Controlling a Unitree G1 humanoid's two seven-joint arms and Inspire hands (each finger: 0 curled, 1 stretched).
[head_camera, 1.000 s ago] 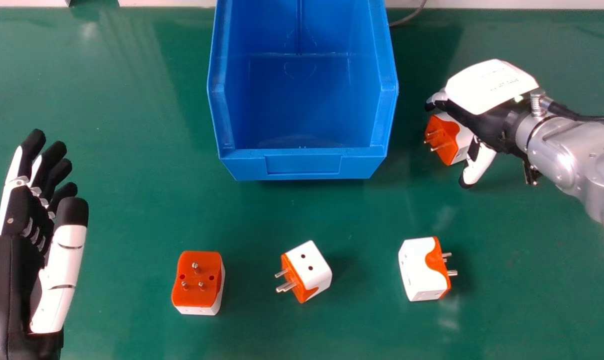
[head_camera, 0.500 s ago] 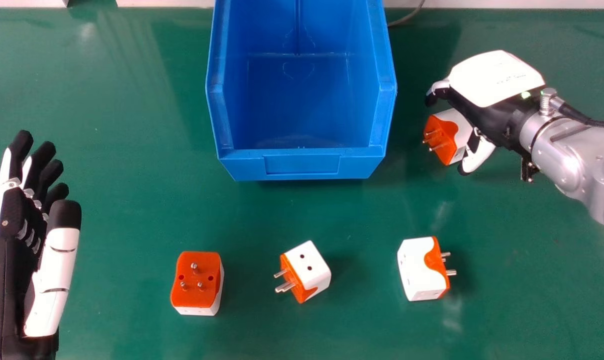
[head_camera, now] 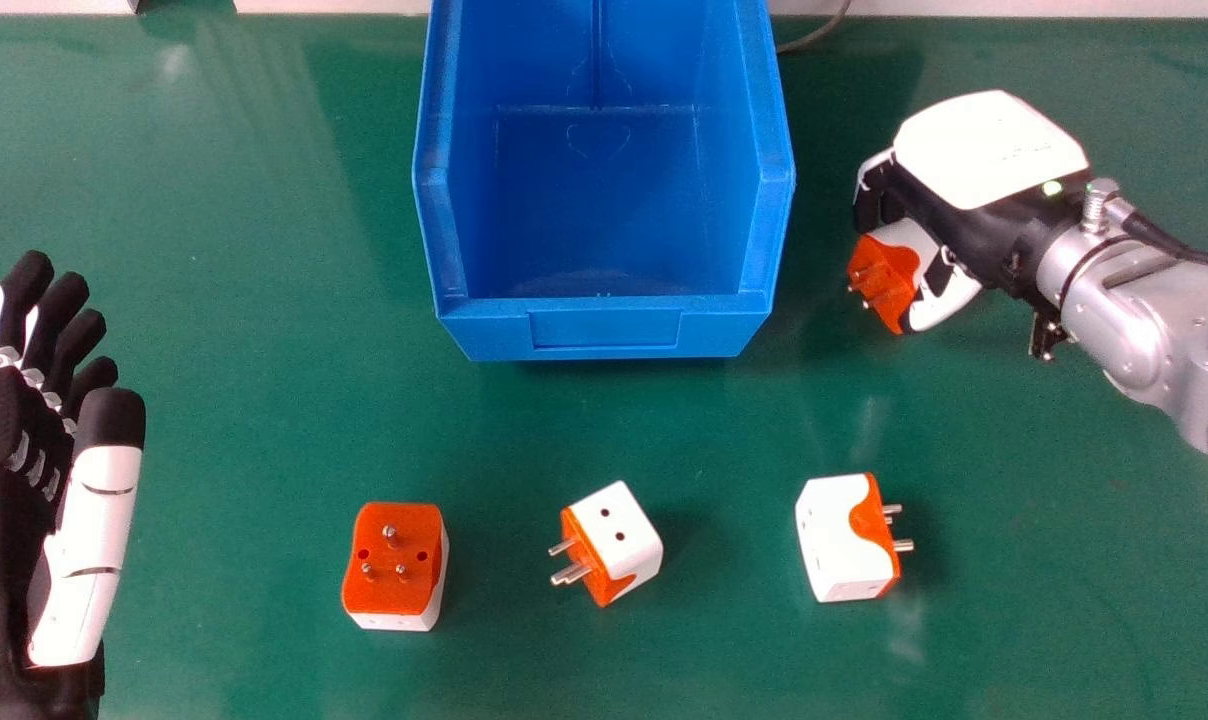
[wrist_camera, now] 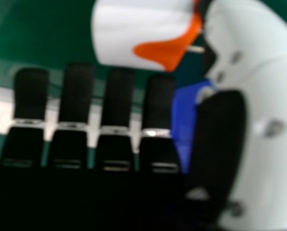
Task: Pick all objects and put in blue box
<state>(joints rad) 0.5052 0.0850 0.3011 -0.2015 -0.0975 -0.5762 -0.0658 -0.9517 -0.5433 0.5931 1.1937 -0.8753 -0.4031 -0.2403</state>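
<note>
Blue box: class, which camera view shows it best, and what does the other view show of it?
The head view: it shows the blue box from above, with its front wall, both side walls and the inside. The right hand view shows a blue part of it behind the right hand.

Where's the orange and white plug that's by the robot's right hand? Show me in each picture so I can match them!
Head view: the plug is right of the blue box, at the right robot hand.
Right hand view: the plug is beside the thumb.
Shared landmark: the blue box.
</note>
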